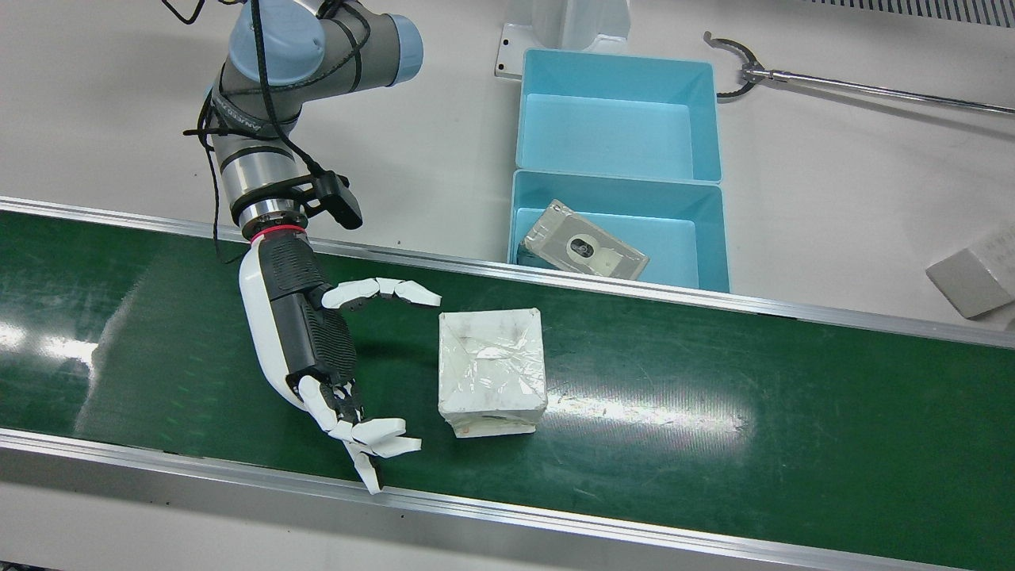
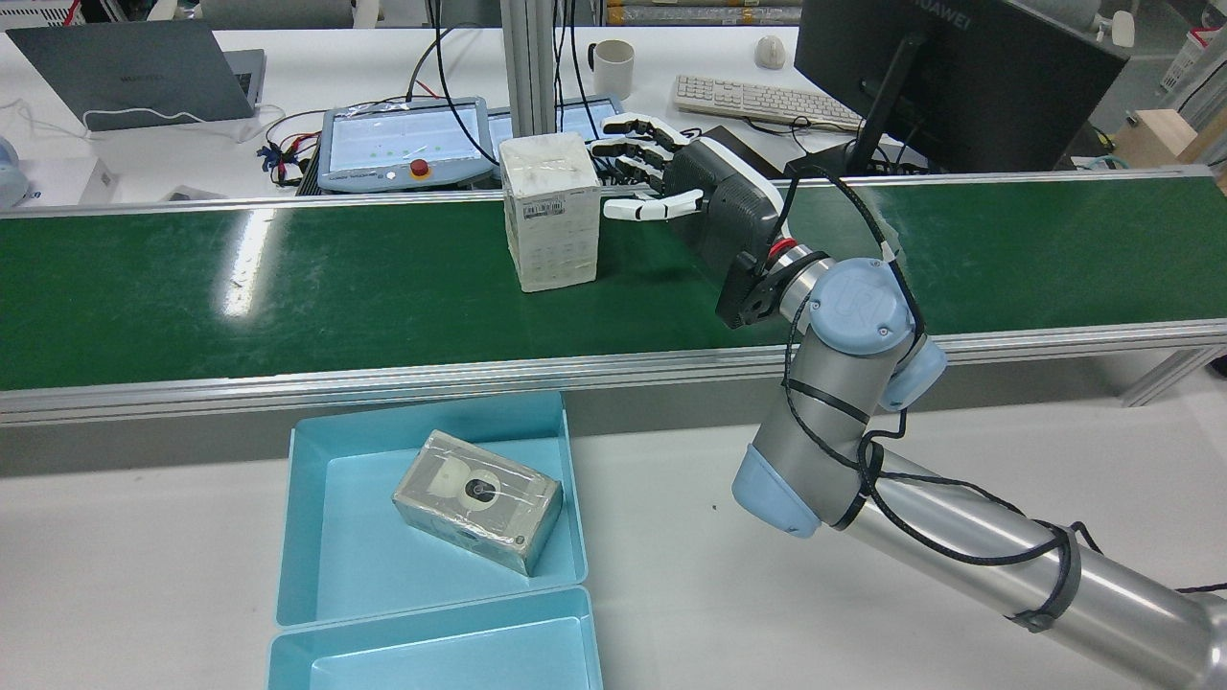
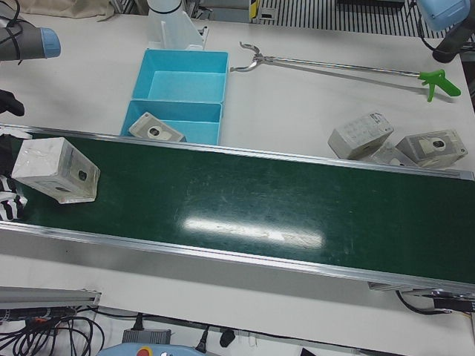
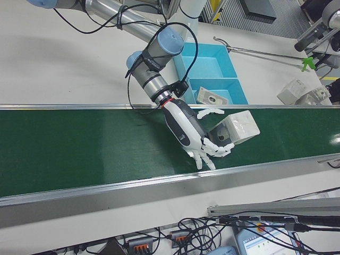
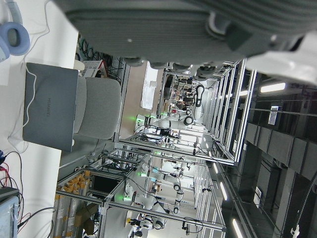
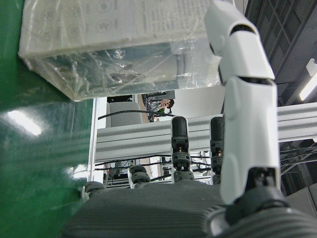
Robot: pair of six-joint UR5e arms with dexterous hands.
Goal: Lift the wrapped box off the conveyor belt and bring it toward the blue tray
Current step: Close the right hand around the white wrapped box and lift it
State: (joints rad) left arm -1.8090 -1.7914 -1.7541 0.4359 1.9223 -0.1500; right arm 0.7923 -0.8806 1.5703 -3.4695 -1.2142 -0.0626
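The wrapped box, white under clear film, stands on the green conveyor belt. My right hand is open just beside it, palm toward the box, with the thumb on the tray side and the fingers on the operators' side. Its fingertips come close to the box without closing on it. The blue tray lies past the belt and has two compartments. My left hand shows only palm and finger bases, with nothing in it.
A grey wrapped box lies in the tray compartment nearest the belt. A reacher tool and loose grey boxes rest on the white table. A monitor, keyboard and pendants stand behind the belt's far rail.
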